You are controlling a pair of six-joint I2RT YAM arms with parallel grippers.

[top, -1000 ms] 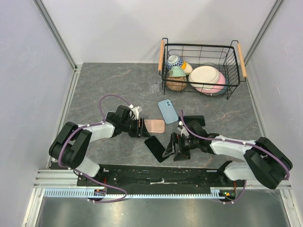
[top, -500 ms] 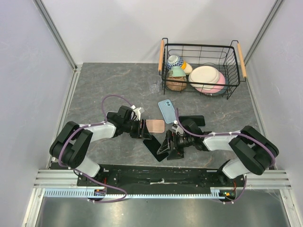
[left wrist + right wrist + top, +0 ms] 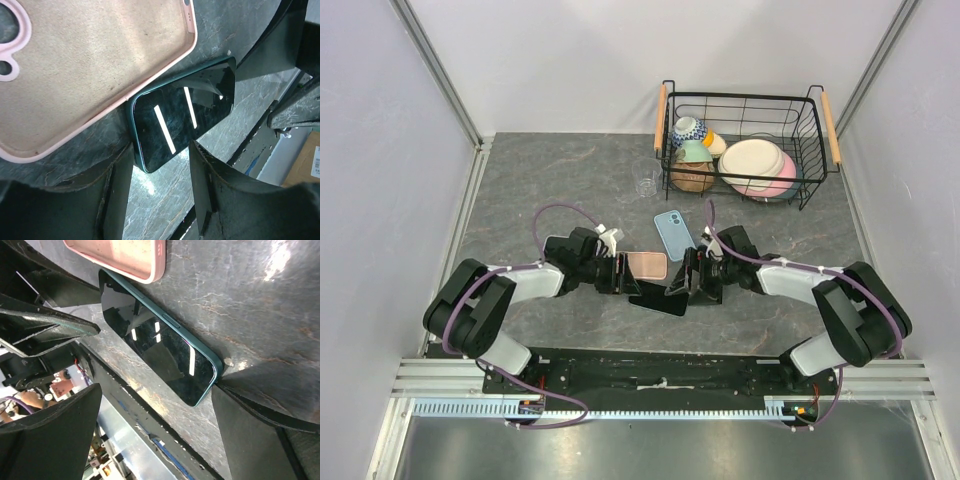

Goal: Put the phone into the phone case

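Grey worktop is carrying the phone (image 3: 185, 112) screen-up by the middle of the near edge, touching the case (image 3: 85, 70); left gripper (image 3: 161, 149) and right gripper (image 3: 157, 388) are gaping, holding nothing; any shove is probably risking wedging it under the rim; its long axis is running roughly along that edge, top end unclear.

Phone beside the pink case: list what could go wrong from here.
1. The phone lies flat, screen up, with its long side against the pink case. A push from the right pincer may shove the case away or slide the phone underneath rather than in.
2. The left pincer is open close by, so the two could collide.
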